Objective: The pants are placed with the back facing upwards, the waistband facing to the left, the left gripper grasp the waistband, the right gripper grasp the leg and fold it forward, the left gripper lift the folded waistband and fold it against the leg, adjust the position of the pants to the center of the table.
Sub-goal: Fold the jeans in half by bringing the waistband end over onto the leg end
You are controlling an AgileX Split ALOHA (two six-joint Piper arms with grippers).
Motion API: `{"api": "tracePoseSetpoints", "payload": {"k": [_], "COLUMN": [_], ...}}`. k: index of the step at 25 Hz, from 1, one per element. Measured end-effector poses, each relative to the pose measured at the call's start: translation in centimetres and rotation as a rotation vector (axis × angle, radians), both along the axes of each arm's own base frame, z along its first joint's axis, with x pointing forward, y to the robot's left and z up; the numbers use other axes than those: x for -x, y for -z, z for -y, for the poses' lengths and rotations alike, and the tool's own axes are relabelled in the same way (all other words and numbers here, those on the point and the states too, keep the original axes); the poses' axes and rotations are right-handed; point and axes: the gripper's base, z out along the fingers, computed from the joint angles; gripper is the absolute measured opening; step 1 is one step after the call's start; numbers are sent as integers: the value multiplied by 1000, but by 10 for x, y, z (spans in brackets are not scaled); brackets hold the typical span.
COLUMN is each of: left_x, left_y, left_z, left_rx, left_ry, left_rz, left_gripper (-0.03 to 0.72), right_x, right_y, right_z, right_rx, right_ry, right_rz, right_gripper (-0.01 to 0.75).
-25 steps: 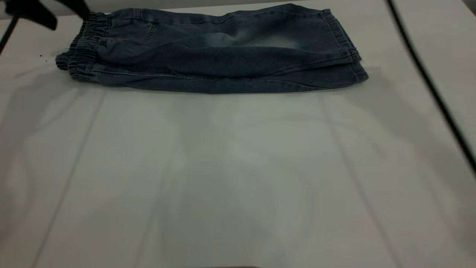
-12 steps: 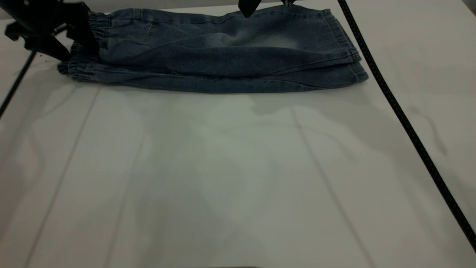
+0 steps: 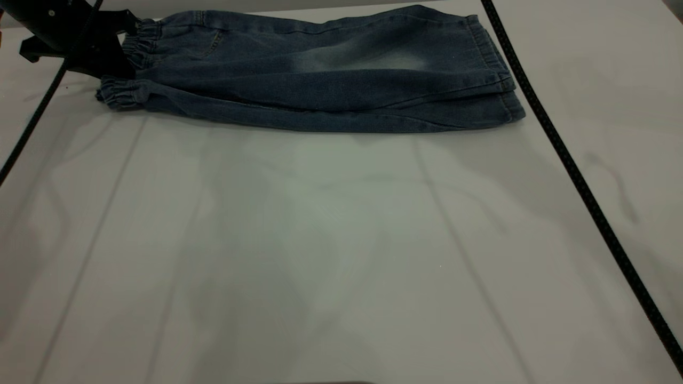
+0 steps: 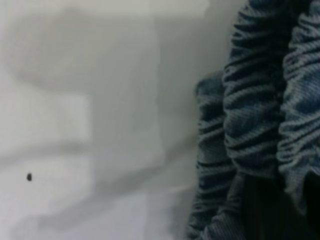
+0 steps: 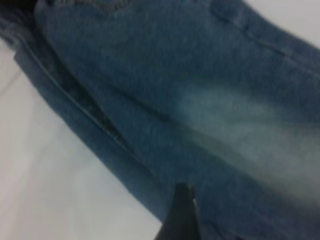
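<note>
Left gripper: black claw at the far left edge of the table, pressed against the waistband end of the pants; whether its claw is apart, together or clamped on the fabric cannot be told, since the tips are hidden against the dark denim. A thin black cable runs from it down toward the near left. Waistband: gathered, ruched elastic, facing left, its lower part bunched and curled at the table surface; the left wrist view shows the ruched folds close up beside bare white table with one small dark speck. Pants: folded lengthwise, lying along the far side of the table, well away from its centre. Leg: uppermost layer, pale faded patch mid-length, double-stitched hem at the right end. Right gripper: only one dark fingertip shows in the right wrist view, over the denim; claw state cannot be told. A braided black cable crosses the right side of the table.
</note>
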Motion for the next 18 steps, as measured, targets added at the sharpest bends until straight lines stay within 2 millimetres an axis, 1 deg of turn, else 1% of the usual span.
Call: {"api": "tracePoseSetpoints", "payload": {"k": [2, 5, 10, 13, 16, 18], "left_x": [-1, -4, -6, -7, -9, -12], "left_y": [-5, -18, -62, -80, -100, -117], "left_z": [0, 0, -4, -7, -8, -7], "left_rx": [-2, -46, -160, -214, -229, -228], "left_ry": [20, 83, 182, 209, 214, 214], "left_rz": [-11, -34, -56, -66, -44, -6], "left_gripper": [81, 81, 80, 80, 80, 79], "right_x": [-2, -5, -7, -5, -2, 3], "right_y": [7, 28, 71, 94, 116, 130], "right_z": [0, -3, -16, -25, -34, -41], "right_rx": [4, 26, 71, 92, 109, 120], "right_ry": [2, -7, -39, -54, -69, -83], "right_rz": [-2, -20, -24, -16, -27, -44], "right_gripper": [584, 584, 582, 572, 556, 551]}}
